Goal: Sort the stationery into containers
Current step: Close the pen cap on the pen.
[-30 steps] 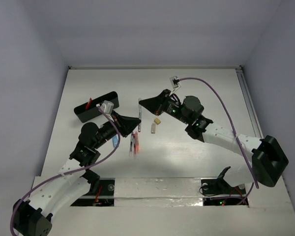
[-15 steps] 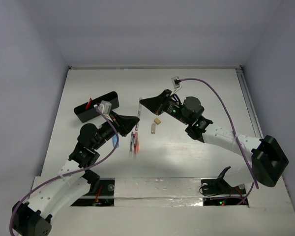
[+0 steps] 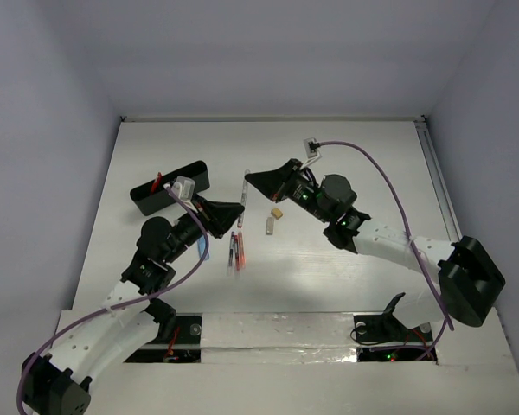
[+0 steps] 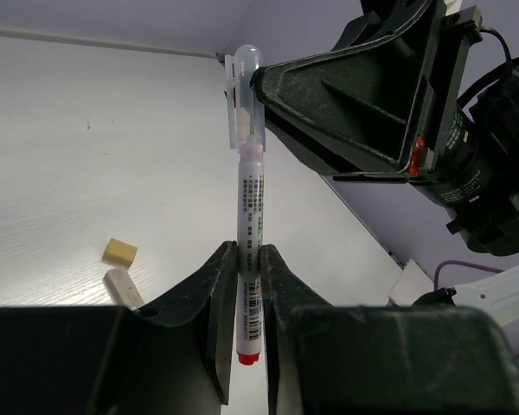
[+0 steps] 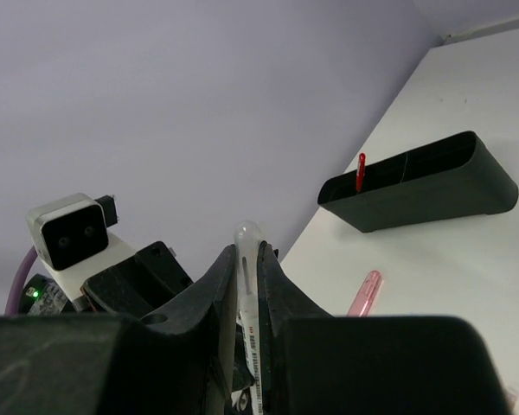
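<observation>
White is the desk (image 3: 329, 147), the biggest thing here. A long black box (image 3: 169, 188) lies on the far left part of it. A red pen (image 3: 156, 181) sticks up out of the box near one end.

The two arms reach in toward the middle of the desk, and their tips almost meet just right of the box. The left pincer (image 4: 247, 255) is pinching a white pen (image 4: 250, 199) low on its body, close to its red tip. The fingers (image 4: 221, 294) press on the pen from both sides. The right pincer (image 5: 249, 251) is pinching the same pen at the other end, at its clear cap. So the white pen is held between the two pincers, one at each end.

Some loose pens (image 3: 234, 251), red and dark, lie side by side on the desk. They are just beside the left pincer, on the side nearer the arm bases.

A beige block (image 3: 277, 212) and a white block (image 3: 270, 226) lie close together under the right arm. A little pink piece (image 5: 365, 294) lies on the desk near the box. A little blue piece (image 3: 203, 248) peeks out right beside the left arm.
</observation>
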### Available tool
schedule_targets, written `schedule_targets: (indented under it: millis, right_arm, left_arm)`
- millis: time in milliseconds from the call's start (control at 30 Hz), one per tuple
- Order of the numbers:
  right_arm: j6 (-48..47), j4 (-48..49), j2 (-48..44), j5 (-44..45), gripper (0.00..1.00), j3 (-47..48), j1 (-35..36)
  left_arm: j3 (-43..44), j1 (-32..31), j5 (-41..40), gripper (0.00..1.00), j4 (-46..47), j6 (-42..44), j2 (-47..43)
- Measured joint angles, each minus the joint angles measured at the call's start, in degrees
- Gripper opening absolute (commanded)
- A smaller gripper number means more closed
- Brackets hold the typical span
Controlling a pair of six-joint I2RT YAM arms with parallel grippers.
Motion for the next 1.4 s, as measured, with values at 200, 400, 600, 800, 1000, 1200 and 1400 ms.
schedule_targets:
  millis: [200, 400, 600, 800, 1000, 1200, 1400]
  right_arm:
    - [0.0, 0.3, 0.0, 2.6, 0.0, -0.5, 0.9]
    - [-1.5, -0.5, 0.0, 3.8, 0.0, -0.4, 1.3]
    - [-4.3, -5.1, 1.0, 3.1, 0.0, 2.7, 1.4]
    - [-6.1, -8.1, 1.0, 1.2, 0.0, 4.0, 1.3]
    - [-6.1, -8.5, 1.0, 0.8, 0.41, 4.0, 1.3]
    - [-6.1, -12.7, 0.9, -3.4, 0.66, 3.8, 3.2]
    - [-6.0, -13.5, 0.9, -4.9, 0.66, 3.6, 3.6]
  left_arm:
    - [0.0, 0.0, -0.4, 0.0, 0.5, 0.0, 0.9]
    - [0.4, -0.3, -1.6, 0.0, -0.1, 0.5, 1.1]
    - [2.5, -0.3, -2.8, 0.0, -3.8, 2.1, 1.6]
    - [3.1, -0.3, -3.2, 0.0, -6.6, 3.1, 1.2]
    - [3.1, -0.3, -3.1, 0.0, -7.3, 3.3, 1.2]
    - [3.6, 0.1, -6.3, 0.0, -4.4, 3.5, -0.3]
    - [3.6, 0.1, -7.1, 0.0, -4.2, 3.4, -2.1]
